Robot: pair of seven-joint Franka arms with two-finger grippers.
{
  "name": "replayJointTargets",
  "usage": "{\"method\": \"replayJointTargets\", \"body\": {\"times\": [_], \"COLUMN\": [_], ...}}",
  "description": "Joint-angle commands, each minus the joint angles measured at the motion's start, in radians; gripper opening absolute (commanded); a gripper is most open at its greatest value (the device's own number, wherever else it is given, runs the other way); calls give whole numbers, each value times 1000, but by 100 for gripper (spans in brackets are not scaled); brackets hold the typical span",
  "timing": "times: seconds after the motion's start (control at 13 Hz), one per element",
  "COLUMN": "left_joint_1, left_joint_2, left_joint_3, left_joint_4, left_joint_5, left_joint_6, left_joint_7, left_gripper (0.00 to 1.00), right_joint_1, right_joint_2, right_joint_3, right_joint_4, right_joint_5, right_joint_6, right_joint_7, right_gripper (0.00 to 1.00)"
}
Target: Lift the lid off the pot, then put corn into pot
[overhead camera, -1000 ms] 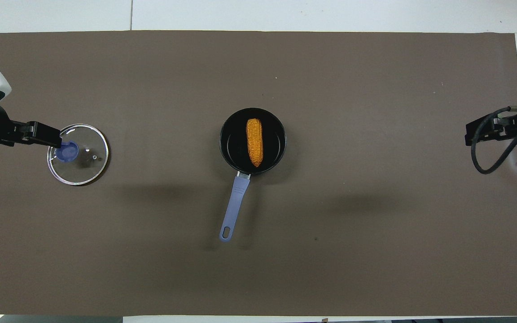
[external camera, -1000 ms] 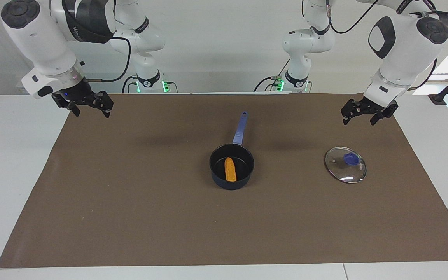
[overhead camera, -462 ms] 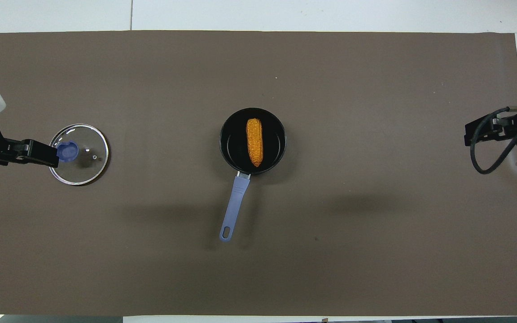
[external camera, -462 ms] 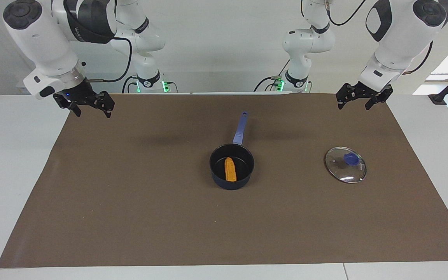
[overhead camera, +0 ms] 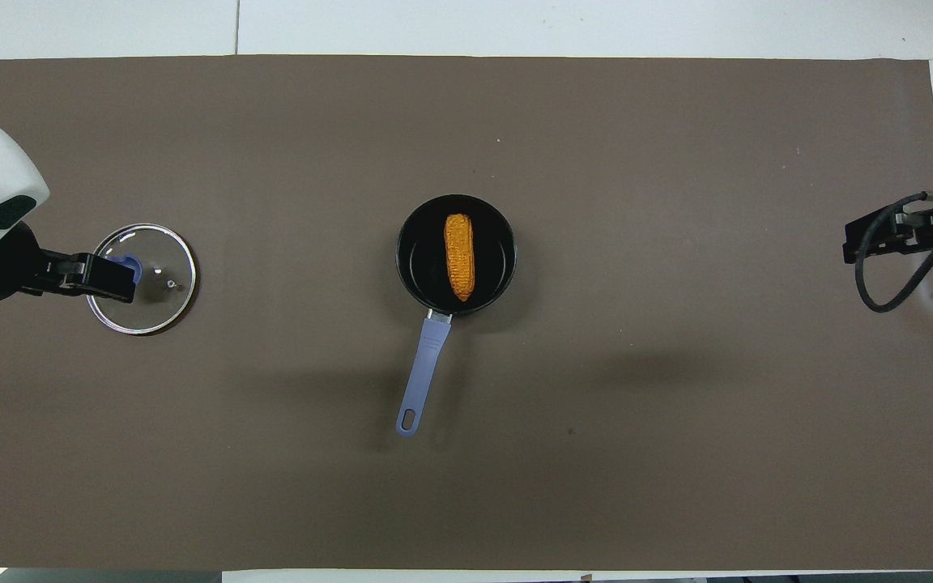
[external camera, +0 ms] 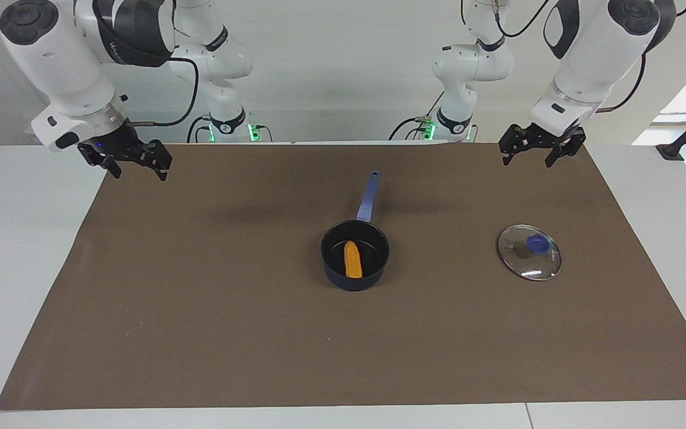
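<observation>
Fingers of the left end effector point(external camera: 527, 162) stand apart and hold nothing. It hangs high in the top corner of the facing frame, over the edge of the brown mat point(external camera: 200, 310) at its own arm's end. The right end effector point(external camera: 140, 176) hangs in the other top corner, over the mat's corner at its arm's end, fingers also spread and empty.

Outward from the left one, the lid point(external camera: 529, 252) lies flat on the mat, lower in the facing frame, blue knob up. From overhead the fingers overlap the lid's rim, but the facing view shows them raised well clear of it.

At the frame's centre, well apart from both end effectors, the pot point(external camera: 355, 284) stands open on the bench point(external camera: 21, 268). Its handle points toward the robots. The corn point(external camera: 352, 260) lies on the pot's black floor, its long axis in line with the handle, running toward and away from the robots.

With the lid off and the corn inside, both steps look done to me. If the corn did need another grasp, neither arm is clearly nearer, and fingers would have to close across the cob's short width, from the arms' two ends of the bench.
</observation>
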Motion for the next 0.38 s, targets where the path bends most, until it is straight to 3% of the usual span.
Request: {"method": "replayJointTargets", "body": {"times": [0.0,0.31], "left_joint_1": [-11,-5], "left_joint_2": [-13,-13], "left_joint_3": [29,27], "left_joint_4": [-3,-6], "left_joint_5": [-30,-30], "left_joint_6": [4,22], "left_joint_7": [-42,-42], "left_gripper": [100,100], "right_joint_1": [-42,-38], "right_joint_2": [-20,-22], "right_joint_3": [45,45], "right_joint_4": [-23,-20], "right_joint_5": [-2,4], "right_joint_6": [21,19], "right_joint_7": [-22,-24], "right_gripper": [100,100]}}
